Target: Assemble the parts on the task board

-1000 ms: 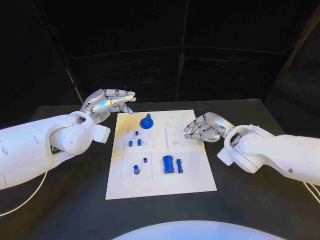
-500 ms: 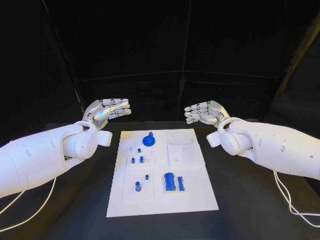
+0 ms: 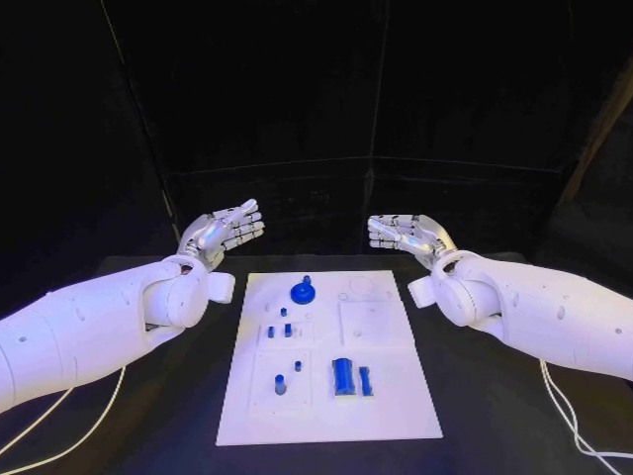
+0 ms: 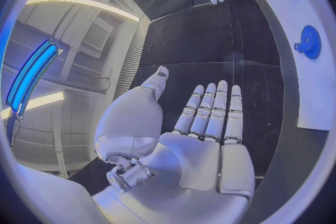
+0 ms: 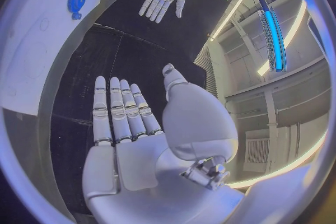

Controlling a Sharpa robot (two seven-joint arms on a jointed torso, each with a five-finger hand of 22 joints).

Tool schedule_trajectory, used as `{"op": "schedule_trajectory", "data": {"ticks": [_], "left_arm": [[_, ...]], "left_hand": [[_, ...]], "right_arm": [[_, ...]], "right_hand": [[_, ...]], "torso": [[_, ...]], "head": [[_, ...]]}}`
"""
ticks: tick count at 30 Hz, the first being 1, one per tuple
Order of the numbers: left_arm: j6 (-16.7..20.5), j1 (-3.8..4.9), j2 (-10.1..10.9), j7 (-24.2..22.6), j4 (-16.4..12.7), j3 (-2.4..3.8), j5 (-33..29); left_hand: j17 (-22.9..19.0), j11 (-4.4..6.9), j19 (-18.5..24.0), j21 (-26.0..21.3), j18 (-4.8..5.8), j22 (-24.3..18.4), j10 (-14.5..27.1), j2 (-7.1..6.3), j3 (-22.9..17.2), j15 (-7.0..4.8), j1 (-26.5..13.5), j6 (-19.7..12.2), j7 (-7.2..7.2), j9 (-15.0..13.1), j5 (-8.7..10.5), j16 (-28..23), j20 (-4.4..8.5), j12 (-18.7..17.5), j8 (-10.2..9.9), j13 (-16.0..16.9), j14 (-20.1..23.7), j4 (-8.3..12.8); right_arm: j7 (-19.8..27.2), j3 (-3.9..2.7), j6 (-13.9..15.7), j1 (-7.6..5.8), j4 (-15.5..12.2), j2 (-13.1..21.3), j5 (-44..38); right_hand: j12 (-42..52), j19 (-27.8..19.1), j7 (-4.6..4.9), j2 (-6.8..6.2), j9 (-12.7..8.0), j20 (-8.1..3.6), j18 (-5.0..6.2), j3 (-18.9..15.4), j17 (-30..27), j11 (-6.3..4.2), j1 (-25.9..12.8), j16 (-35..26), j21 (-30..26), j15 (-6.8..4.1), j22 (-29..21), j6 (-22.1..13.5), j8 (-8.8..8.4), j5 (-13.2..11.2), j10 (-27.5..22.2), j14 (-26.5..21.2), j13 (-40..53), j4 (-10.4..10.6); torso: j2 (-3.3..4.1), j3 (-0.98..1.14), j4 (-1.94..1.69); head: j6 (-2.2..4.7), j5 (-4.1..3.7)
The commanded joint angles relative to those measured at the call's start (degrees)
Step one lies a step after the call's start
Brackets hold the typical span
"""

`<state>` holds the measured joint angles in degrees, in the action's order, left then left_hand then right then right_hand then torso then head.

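A white task board is laid lengthwise on the middle of a black table, and everything here is placed relative to it. Beyond the board's far left corner, the left hand is raised above the table, with its fingers stretched out and nothing held in it. Beyond the far right corner, the right hand is raised in the same way, flat and empty, with fingers extended. Neither hand is touching the board.

On the board, a round blue part is seen near the far edge. Several small blue pegs are set in the left middle area. Nearer the front edge, a small blue piece sits left of centre, and two blue blocks lie side by side just right of it.

In the left wrist view, the outstretched palm is seen over the black table, with the round blue part on the board to its side.
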<state>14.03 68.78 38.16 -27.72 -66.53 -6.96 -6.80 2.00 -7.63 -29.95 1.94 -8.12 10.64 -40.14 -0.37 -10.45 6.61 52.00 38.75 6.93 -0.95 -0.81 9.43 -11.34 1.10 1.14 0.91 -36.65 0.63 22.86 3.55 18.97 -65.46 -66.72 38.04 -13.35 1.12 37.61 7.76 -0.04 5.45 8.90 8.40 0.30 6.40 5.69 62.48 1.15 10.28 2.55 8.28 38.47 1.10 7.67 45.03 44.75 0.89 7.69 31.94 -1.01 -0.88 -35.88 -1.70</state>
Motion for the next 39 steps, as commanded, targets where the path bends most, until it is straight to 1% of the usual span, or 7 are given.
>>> {"op": "schedule_trajectory", "data": {"ticks": [1,4,13,15,16,17,39], "left_arm": [[5.6,-0.83,0.7,-0.6,-2.8,0.72,1.5],[10.2,-2.3,1.8,-0.9,-6.7,1.89,2.5],[25.0,-7.01,5.3,-1.8,-19.2,5.67,5.7],[27.0,-7.65,5.8,-1.9,-20.9,6.18,6.1],[28.2,-8.0,6.1,-2.0,-21.8,6.47,6.4],[28.8,-8.2,6.2,-2.0,-22.3,6.62,6.5],[30.1,-8.62,6.5,-2.1,-23.4,6.96,6.8]], "left_hand": [[-2.0,2.45,9.6,-1.9,2.56,-3.4,12.9,0.37,3.4,-2.14,-16.8,-12.5,-2.23,0.9,0.81,-3.0,3.65,-1.1,-1.1,-0.9,11.8,-0.6],[-2.0,3.03,11.9,-1.9,3.01,-4.2,15.9,0.37,4.1,-6.61,-20.6,-15.4,-2.75,0.9,0.81,-3.7,4.5,-1.1,-1.1,-0.9,14.5,-0.6],[-2.0,7.63,17.5,-1.9,3.81,-6.2,23.5,0.37,6.1,-6.61,-30.4,-22.7,-6.93,0.9,0.81,-9.4,6.63,-1.1,-1.1,-0.9,21.5,-0.6],[-2.0,7.63,18.5,-1.9,8.12,-6.6,24.8,0.37,6.3,-6.61,-32.1,-23.9,-6.93,0.9,0.81,-9.4,6.99,-1.1,-1.1,-0.9,22.6,-0.6],[-2.0,7.63,19.2,-1.9,8.12,-10.6,25.8,0.37,10.5,-6.61,-33.4,-24.9,-6.93,0.9,0.81,-9.4,7.28,-1.1,-1.1,-0.9,23.5,-0.6],[-2.0,7.63,19.7,-1.9,8.12,-10.6,26.3,0.37,10.5,-6.61,-34.1,-25.4,-6.93,0.9,0.81,-9.4,11.34,-1.1,-1.1,-0.9,24.0,-0.6],[-2.0,7.63,25.6,-1.9,8.12,-10.6,34.4,0.37,10.5,-6.61,-44.6,-33.2,-6.93,0.9,0.81,-9.4,11.34,-1.1,-1.1,-0.9,31.3,-0.6]], "right_arm": [[1.8,-0.45,5.7,0.62,-3.3,0.8,3.0],[3.0,-1.17,10.2,1.71,-8.0,2.2,5.4],[6.2,-3.13,22.5,4.67,-20.6,5.9,12.0],[6.6,-3.35,23.9,5.0,-21.9,6.3,12.7],[6.8,-3.45,24.5,5.16,-22.6,6.5,13.0],[6.9,-3.5,24.9,5.23,-22.9,6.6,13.2],[6.9,-3.55,25.1,5.3,-23.2,6.7,13.3]], "right_hand": [[-1.1,-12.0,-2.49,0.04,-5.5,-2.85,-2.83,-0.3,-2.0,-5.69,-20.0,-1.1,-3.3,-2.55,-2.7,-12.3,-1.1,-2.4,-14.4,-14.3,-0.9,-2.5],[-1.1,-14.8,-3.06,0.04,-5.5,-3.49,-3.13,-0.3,-6.4,-5.69,-24.6,-1.1,-4.0,-2.55,-3.3,-15.1,-1.1,-3.0,-17.7,-17.6,-0.9,-3.0],[-1.1,-22.0,-7.76,0.04,-5.5,-8.9,-4.39,-0.3,-6.4,-5.69,-36.5,-1.1,-6.0,-2.55,-8.3,-22.4,-1.1,-7.7,-26.3,-26.1,-0.9,-7.7],[-1.1,-23.1,-7.76,0.04,-5.5,-8.9,-4.39,-0.3,-6.4,-5.69,-38.5,-1.1,-10.3,-2.55,-8.3,-23.7,-1.1,-7.7,-27.8,-27.6,-0.9,-7.7],[-1.1,-24.0,-7.76,0.04,-5.5,-8.9,-8.4,-0.3,-6.4,-5.69,-39.9,-1.1,-10.3,-2.55,-8.3,-24.6,-1.1,-7.7,-28.7,-28.6,-0.9,-7.7],[-1.1,-24.5,-7.76,0.04,-5.5,-8.9,-8.4,-0.3,-6.4,-5.69,-40.8,-1.1,-10.3,-2.55,-8.3,-25.1,-1.1,-7.7,-29.4,-29.2,-0.9,-7.7],[-1.1,-32.1,-7.76,0.04,-5.5,-8.9,-8.4,-0.3,-6.4,-5.69,-53.4,-1.1,-10.3,-2.55,-8.3,-32.8,-1.1,-7.7,-38.5,-38.3,-0.9,-7.7]], "torso": [[-0.64,0.84,0.74],[-0.76,1.0,0.88],[-0.76,1.01,0.88],[-0.76,1.01,0.88],[-0.76,1.01,0.88],[-0.76,1.01,0.88],[-0.76,1.01,0.88]], "head": [[1.17,1.34],[1.5,1.69],[1.5,1.7],[1.5,1.7],[1.5,1.7],[1.5,1.7],[1.5,1.7]]}}
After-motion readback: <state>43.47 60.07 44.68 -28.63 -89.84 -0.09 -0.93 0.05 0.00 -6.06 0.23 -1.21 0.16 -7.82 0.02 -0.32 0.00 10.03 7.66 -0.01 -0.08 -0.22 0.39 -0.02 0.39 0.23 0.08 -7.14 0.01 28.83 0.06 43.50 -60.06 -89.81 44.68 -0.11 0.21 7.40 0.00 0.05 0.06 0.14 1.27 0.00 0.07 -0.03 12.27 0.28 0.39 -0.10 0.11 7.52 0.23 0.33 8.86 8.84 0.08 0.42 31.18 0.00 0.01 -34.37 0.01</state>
